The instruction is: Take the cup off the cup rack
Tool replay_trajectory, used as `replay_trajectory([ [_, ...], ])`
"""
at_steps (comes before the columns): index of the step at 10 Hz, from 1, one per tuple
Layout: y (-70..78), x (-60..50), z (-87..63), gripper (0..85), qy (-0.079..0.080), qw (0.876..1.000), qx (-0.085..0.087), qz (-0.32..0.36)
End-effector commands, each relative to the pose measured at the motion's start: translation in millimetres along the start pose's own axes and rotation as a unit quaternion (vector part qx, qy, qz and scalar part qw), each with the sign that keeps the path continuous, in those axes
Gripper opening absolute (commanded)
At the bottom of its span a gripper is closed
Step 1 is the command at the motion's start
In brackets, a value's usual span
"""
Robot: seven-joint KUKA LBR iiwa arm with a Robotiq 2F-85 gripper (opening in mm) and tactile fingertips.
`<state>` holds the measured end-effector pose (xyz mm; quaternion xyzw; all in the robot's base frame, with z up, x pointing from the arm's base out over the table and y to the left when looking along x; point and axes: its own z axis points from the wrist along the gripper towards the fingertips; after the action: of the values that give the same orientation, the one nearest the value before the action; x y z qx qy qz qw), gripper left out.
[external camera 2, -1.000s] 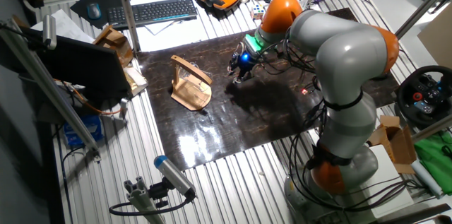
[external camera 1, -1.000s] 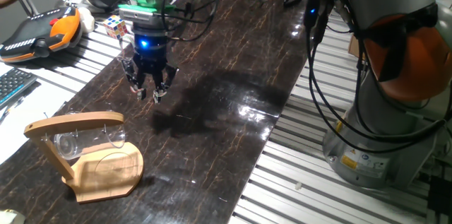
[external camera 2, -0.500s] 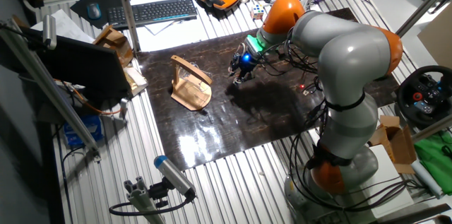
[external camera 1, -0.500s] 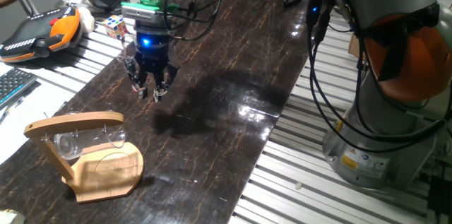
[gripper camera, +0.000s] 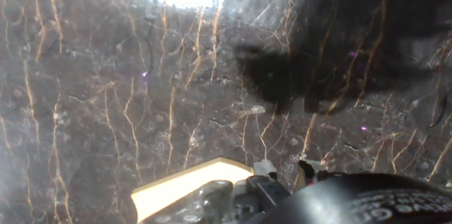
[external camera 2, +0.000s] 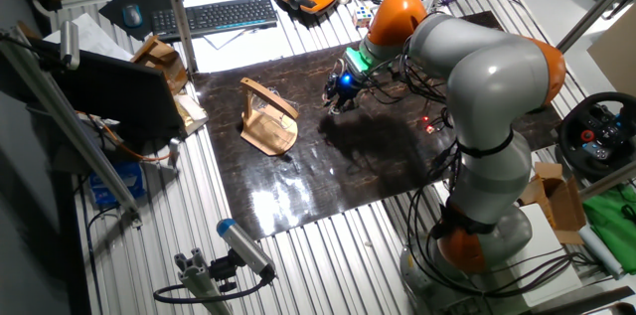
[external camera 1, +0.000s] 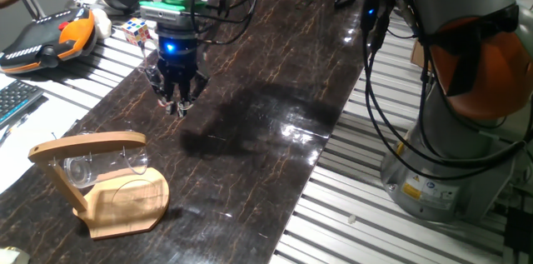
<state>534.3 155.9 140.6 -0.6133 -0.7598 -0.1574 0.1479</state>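
The gripper (external camera 1: 177, 106) hangs above the dark marbled table (external camera 1: 275, 89), pointing down, with its fingers drawn close together and nothing between them; from here it looks partly open still, and closing, though the fingertips are small and hard to read. It sits toward the table's far edge, near the side where the keyboard (external camera 2: 214, 15) and the orange pendant (external camera 1: 46, 37) lie. The cup rack (external camera 1: 100, 182) stands well apart from it, near the table's corner at the front, its wooden base flat on the dark top. The cup (external camera 1: 83, 168) hangs from the rack's top bar, tucked under it beside the slanted post. The hand view shows marbled surface and shadow, with a light wooden edge of the rack near the bottom beside the gripper parts.
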Motion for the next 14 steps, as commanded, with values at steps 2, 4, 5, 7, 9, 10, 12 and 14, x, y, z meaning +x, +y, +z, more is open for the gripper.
replay_trajectory([
  [2, 0.1, 0.1, 0.1, 2.0, -0.001, 1.000, 0.002, -0.007],
  [4, 0.1, 0.1, 0.1, 2.0, 0.014, 1.000, -0.001, -0.015],
  [5, 0.1, 0.1, 0.1, 2.0, 0.017, 1.000, -0.012, 0.006],
  [7, 0.1, 0.1, 0.1, 2.0, 0.025, 0.999, -0.020, 0.017],
  [9, 0.1, 0.1, 0.1, 2.0, 0.028, 0.999, -0.024, 0.008],
  [10, 0.1, 0.1, 0.1, 2.0, 0.031, 0.999, -0.026, 0.008],
  [12, 0.1, 0.1, 0.1, 14.7, 0.073, 0.995, -0.020, 0.060],
  [14, 2.9, 6.4, 3.7, 32.0, 0.080, 0.991, -0.026, 0.100],
])
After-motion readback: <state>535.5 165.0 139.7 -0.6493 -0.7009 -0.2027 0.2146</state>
